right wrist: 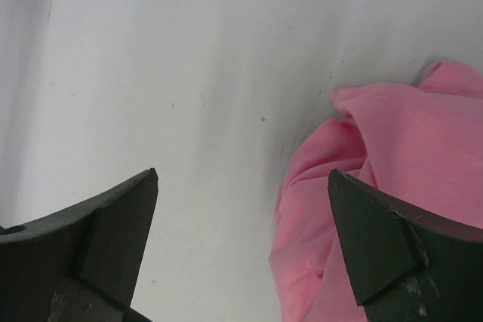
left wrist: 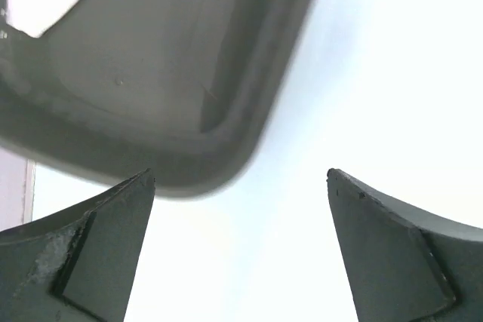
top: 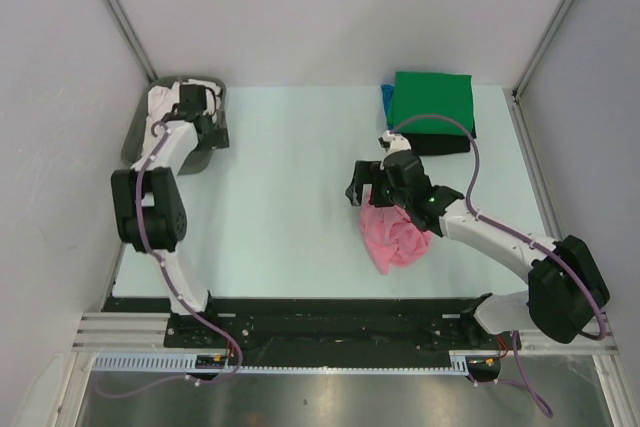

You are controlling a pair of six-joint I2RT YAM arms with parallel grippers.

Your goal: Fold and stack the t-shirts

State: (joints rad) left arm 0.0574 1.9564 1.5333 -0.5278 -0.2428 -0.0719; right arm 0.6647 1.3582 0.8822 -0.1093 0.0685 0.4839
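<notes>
The pale table [top: 290, 187] holds four shirts that I can count, one of each colour. The pink shirt [top: 396, 234] is a crumpled heap right of the middle. Its long axis runs from far to near and narrows to a point toward the near edge. At the far right corner is one stack: a green shirt [top: 432, 100] folded flat on top and a little wider across than deep, a black one [top: 442, 143] under it, and a blue edge [top: 386, 99] showing on the left. One grey tray [top: 133, 137] sits at the far left. The left gripper [left wrist: 241, 175] hangs over the tray's corner, jaws spread wide and empty. The right gripper [right wrist: 243, 175] is also wide open and grips nothing, and its right finger [right wrist: 385, 246] sits just over the pink cloth.
</notes>
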